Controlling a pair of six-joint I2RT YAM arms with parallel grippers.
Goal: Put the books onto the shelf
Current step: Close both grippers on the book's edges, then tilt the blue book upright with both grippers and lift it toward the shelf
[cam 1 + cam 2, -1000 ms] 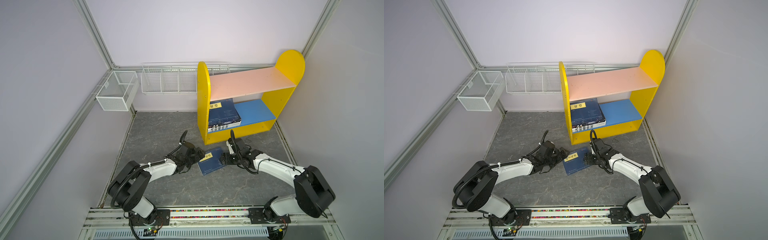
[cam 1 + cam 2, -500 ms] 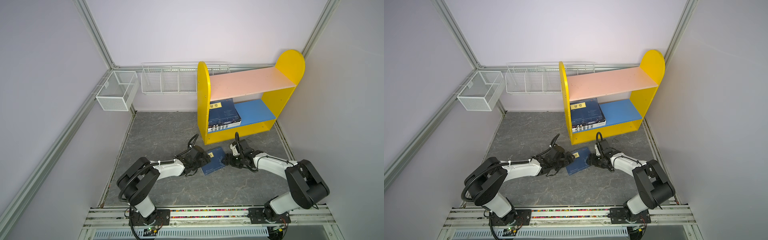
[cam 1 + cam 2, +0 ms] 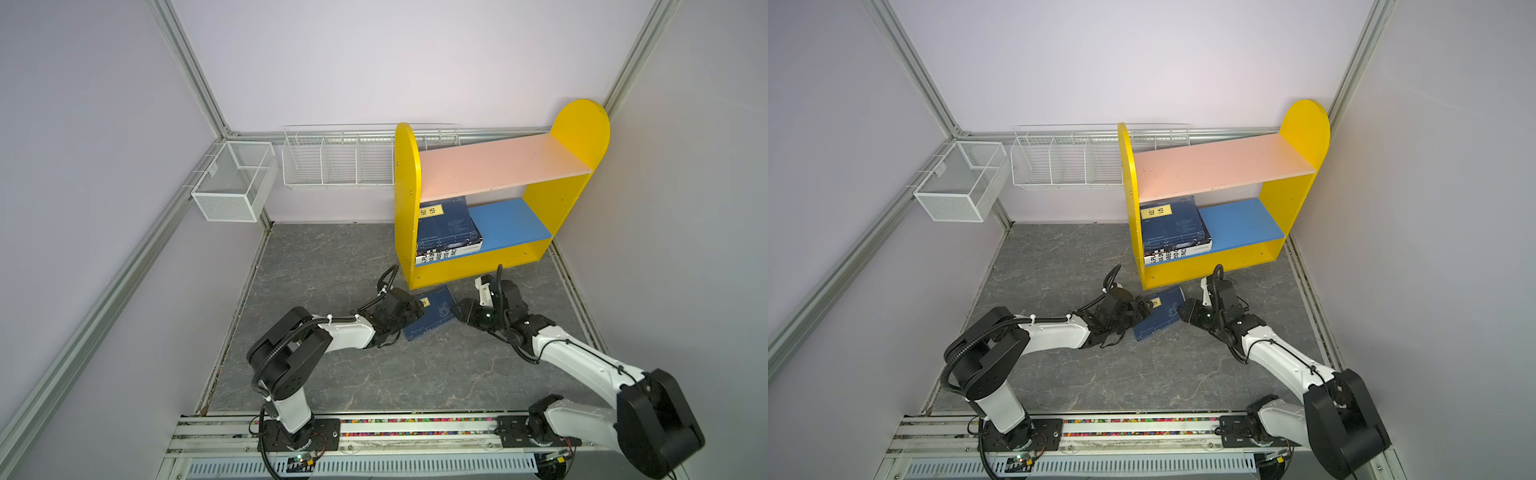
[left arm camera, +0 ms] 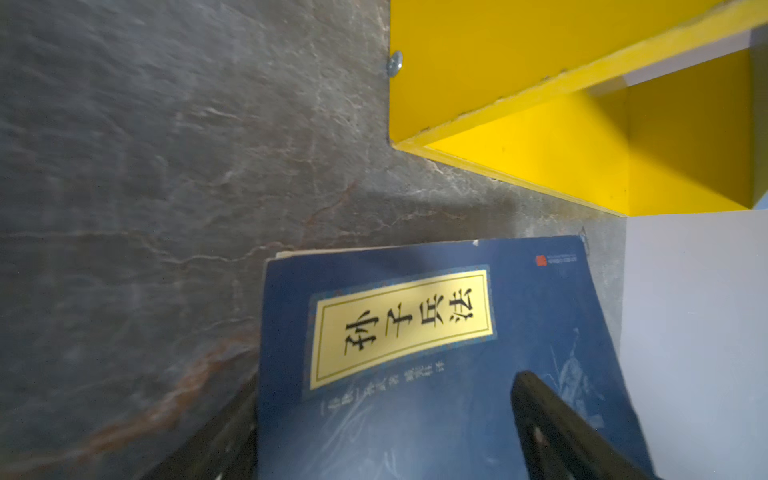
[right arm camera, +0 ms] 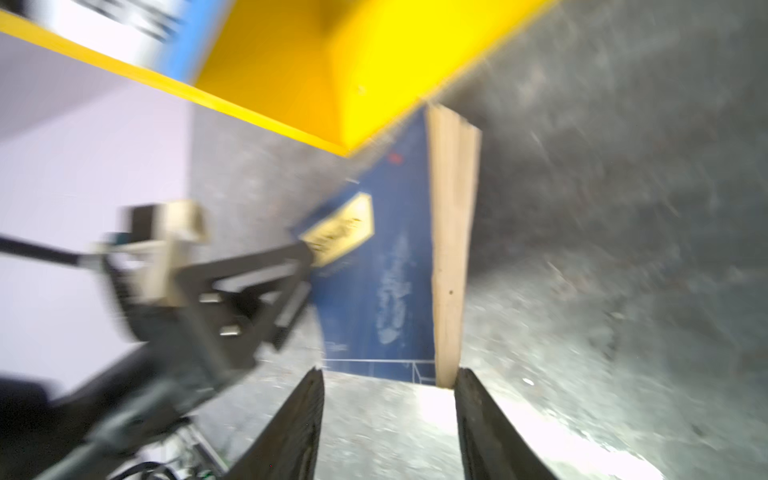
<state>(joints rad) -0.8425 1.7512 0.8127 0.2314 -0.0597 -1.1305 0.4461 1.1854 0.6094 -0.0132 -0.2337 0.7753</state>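
Observation:
A thin navy book with a yellow title label (image 3: 432, 312) (image 3: 1160, 312) (image 4: 415, 332) lies on the grey floor just in front of the shelf (image 3: 405, 208) (image 3: 1225, 266). My left gripper (image 3: 419, 308) (image 3: 1144, 311) (image 4: 386, 386) is open at the book's left edge. One finger (image 4: 557, 424) is over the cover and the other sits beside the spine. My right gripper (image 3: 457, 311) (image 3: 1183, 312) (image 5: 390, 374) is open at the book's right corner, with the page edge (image 5: 451, 249) at one fingertip. A stack of books (image 3: 449, 228) (image 3: 1173, 226) lies on the blue lower board.
Two white wire baskets (image 3: 232, 187) (image 3: 336, 162) hang on the back left walls. The pink upper board (image 3: 498, 164) holds nothing. The right half of the blue board (image 3: 511, 224) is bare. Walls close in on both sides.
My left gripper has slid right onto the book's left edge. The book has shifted a little toward the shelf. My right gripper's fingers have narrowed and its elbow has swung out to the right.

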